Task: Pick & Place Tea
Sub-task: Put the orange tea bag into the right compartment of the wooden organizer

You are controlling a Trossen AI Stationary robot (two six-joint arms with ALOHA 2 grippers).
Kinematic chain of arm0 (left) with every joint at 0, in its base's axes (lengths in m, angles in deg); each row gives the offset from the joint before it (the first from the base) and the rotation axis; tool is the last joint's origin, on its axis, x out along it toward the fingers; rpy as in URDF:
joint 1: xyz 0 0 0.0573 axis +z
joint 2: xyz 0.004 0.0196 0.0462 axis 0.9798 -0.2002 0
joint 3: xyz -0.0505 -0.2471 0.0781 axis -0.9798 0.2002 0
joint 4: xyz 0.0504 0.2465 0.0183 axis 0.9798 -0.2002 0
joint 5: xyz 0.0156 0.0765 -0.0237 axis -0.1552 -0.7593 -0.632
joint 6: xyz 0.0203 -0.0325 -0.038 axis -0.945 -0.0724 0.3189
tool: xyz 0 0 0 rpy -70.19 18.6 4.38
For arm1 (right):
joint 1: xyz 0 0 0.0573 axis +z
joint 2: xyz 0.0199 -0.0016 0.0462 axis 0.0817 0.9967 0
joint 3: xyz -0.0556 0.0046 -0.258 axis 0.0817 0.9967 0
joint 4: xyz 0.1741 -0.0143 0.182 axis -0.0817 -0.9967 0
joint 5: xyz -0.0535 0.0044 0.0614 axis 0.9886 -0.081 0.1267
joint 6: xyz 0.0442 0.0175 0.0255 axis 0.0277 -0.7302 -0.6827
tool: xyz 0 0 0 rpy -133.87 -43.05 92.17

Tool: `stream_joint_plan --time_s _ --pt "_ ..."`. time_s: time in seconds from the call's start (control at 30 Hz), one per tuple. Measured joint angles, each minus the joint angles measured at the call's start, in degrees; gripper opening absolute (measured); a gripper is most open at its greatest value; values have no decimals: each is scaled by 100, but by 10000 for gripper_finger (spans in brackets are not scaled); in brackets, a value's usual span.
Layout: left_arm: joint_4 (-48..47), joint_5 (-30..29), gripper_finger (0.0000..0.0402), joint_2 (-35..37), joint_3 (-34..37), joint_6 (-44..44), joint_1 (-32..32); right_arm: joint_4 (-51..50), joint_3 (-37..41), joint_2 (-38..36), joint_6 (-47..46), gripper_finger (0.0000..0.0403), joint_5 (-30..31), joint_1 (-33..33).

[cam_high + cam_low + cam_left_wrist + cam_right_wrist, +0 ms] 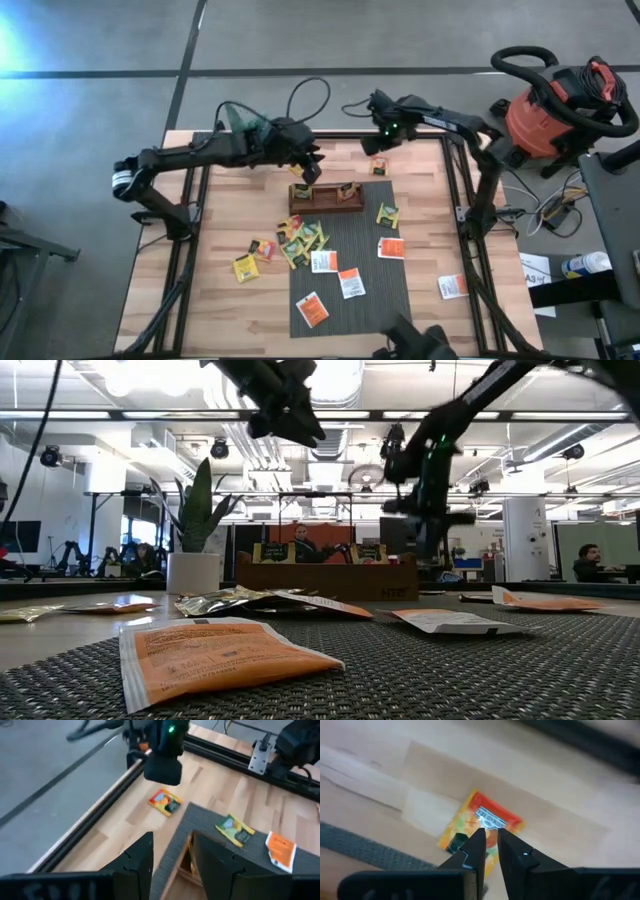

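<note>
One tea sachet, yellow with red and green, lies flat on the bare wood past the grey mat's far edge. My right gripper hangs just above it, pointing down, its fingers drawn to a narrow slit with nothing between them. The left wrist view shows this sachet lying apart from that gripper. My left gripper is open and empty above the left end of the brown wooden tray. Two sachets stand in the tray. Several more sachets lie on and beside the mat.
The table's black frame rails run along its sides. A red shop vacuum stands off the table at the right. A potted plant sits at the far left corner. One white-and-orange sachet lies on the wood right of the mat.
</note>
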Motion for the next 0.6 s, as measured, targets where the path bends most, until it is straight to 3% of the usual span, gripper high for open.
stream_joint_plan --time_s 0.07,0.2,0.27,0.6 --pt "-216 408 135 -302 -365 -7 134 23 133 -358 -48 43 214 32" --pt "-534 1912 135 -1083 -1154 69 502 84 671 -970 -229 43 226 -9" --pt "-599 2299 135 -1484 -1546 108 622 117 1052 -1230 -411 43 152 -41" --pt "-768 2421 135 -3197 -2996 -281 711 1265 2847 -2201 -1464 43 -252 -46"
